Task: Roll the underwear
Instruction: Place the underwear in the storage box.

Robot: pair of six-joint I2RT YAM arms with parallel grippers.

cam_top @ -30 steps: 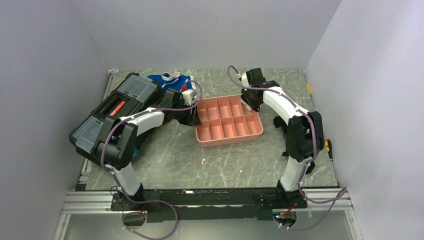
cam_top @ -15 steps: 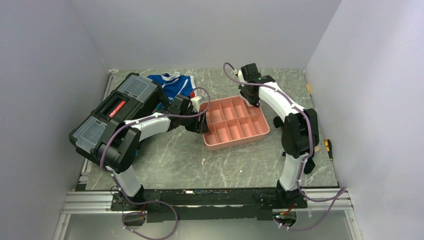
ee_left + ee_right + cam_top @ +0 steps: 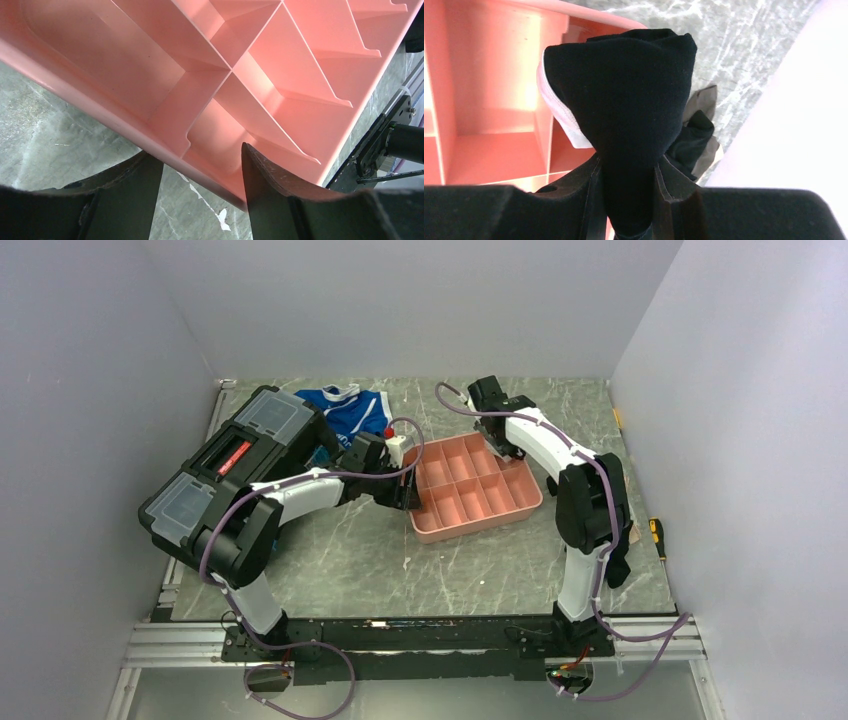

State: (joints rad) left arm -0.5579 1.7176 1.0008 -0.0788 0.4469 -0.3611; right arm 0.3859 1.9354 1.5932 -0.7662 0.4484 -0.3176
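rolling looks done; right gripper (image 3: pixel 626 172) pinches the bundled black underwear (image 3: pixel 624 95) over a corner of the pink tray (image 3: pixel 494 75); left gripper (image 3: pixel 200 167) straddles its rim, jaws parted, gripping nothing; stowing remains

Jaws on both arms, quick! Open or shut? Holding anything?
Left gripper: open, jaws either side of the pink tray wall.
Right gripper: shut on the black underwear.

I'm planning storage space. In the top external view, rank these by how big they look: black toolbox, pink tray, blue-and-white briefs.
1. black toolbox, though it stands taller and so nearer the camera
2. pink tray
3. blue-and-white briefs, smallest as seen; the toolbox partly hides them
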